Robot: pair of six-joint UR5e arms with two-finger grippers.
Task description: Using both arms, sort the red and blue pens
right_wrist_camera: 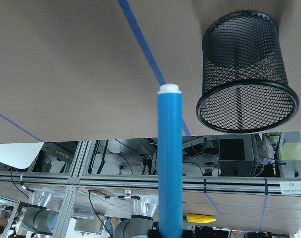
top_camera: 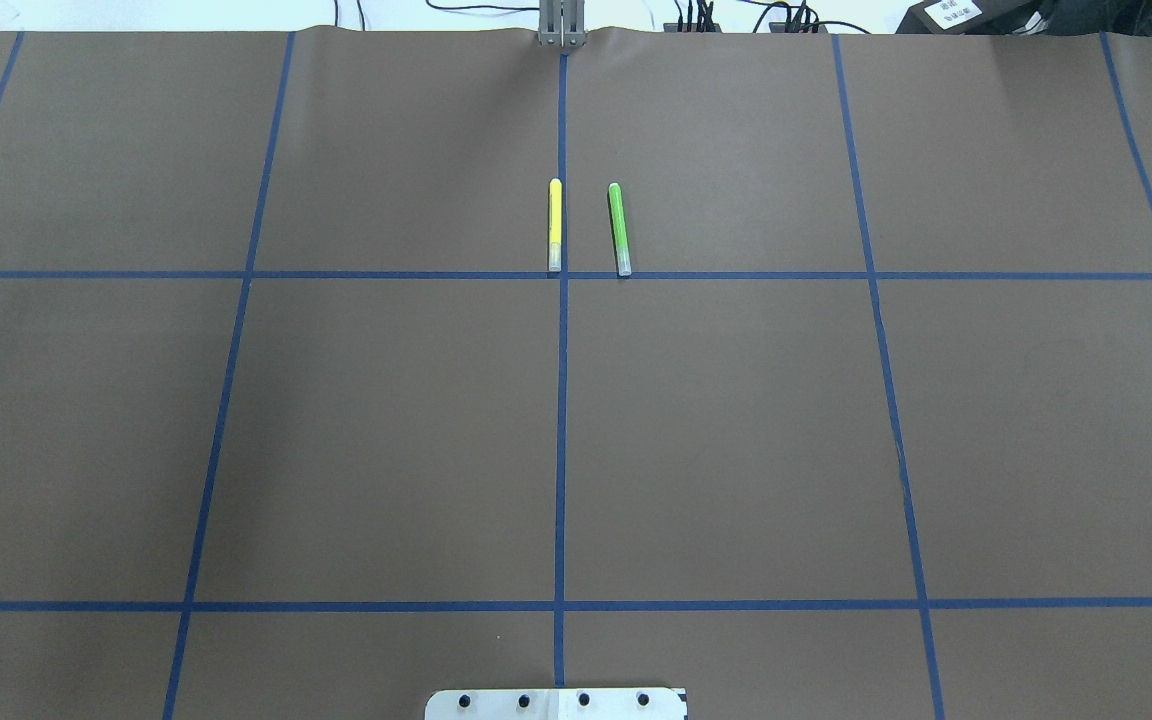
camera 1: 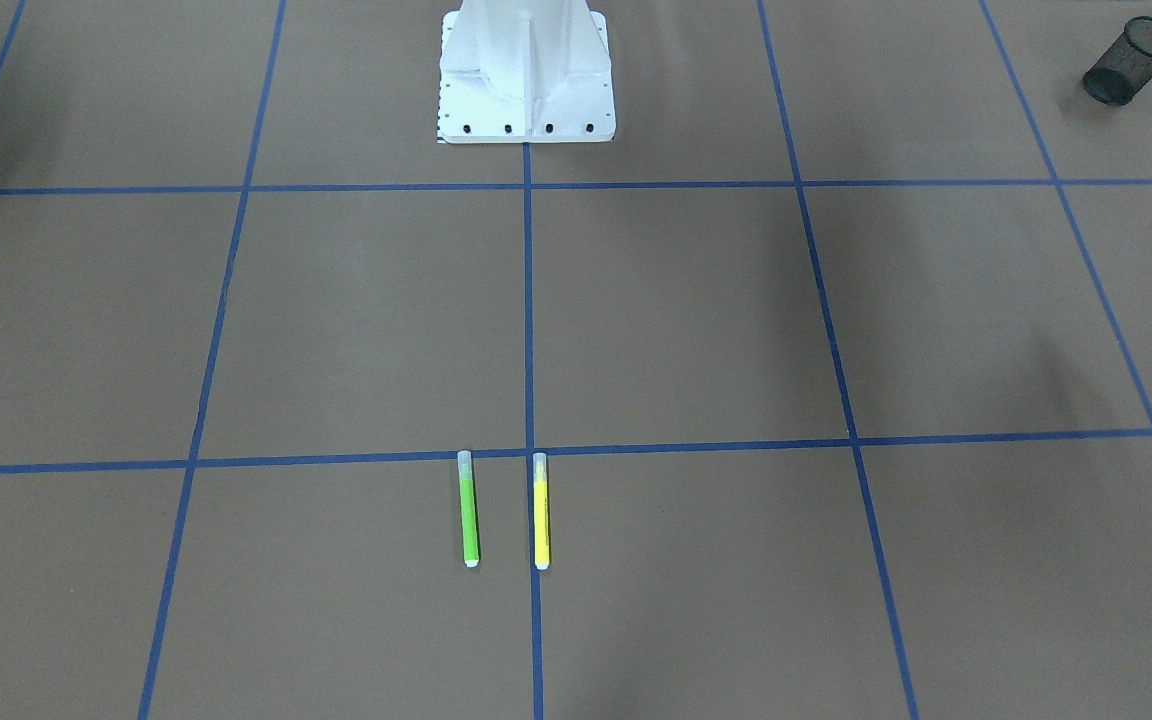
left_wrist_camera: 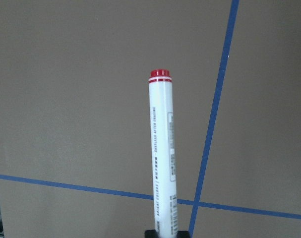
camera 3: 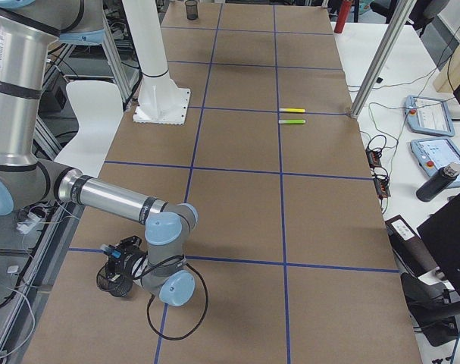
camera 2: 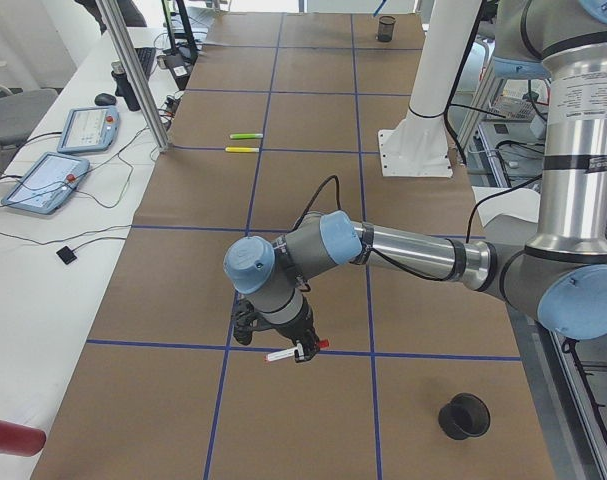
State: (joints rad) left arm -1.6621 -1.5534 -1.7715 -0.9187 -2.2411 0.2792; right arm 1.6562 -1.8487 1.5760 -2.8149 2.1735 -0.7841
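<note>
Red pen (left_wrist_camera: pixel 162 148): held by one end in left gripper (left_wrist_camera: pixel 162 233), over counter (left_wrist_camera: pixel 66 99) | blue pen (right_wrist_camera: pixel 170 163): clamped at one end in right gripper (right_wrist_camera: pixel 170 231), near mesh cup (right_wrist_camera: pixel 244 74) | handling: probably light, stiff, slick-barrelled; mid-barrel grip steadier.

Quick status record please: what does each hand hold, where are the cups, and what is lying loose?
left hand: shut on red pen
right hand: shut on blue pen
mesh cup: upright beside the blue pen's tip, pen not yet inside
black cup: upright, apart from the left hand
loose: green marker and yellow marker lie parallel, apart, neither hand near them
</note>
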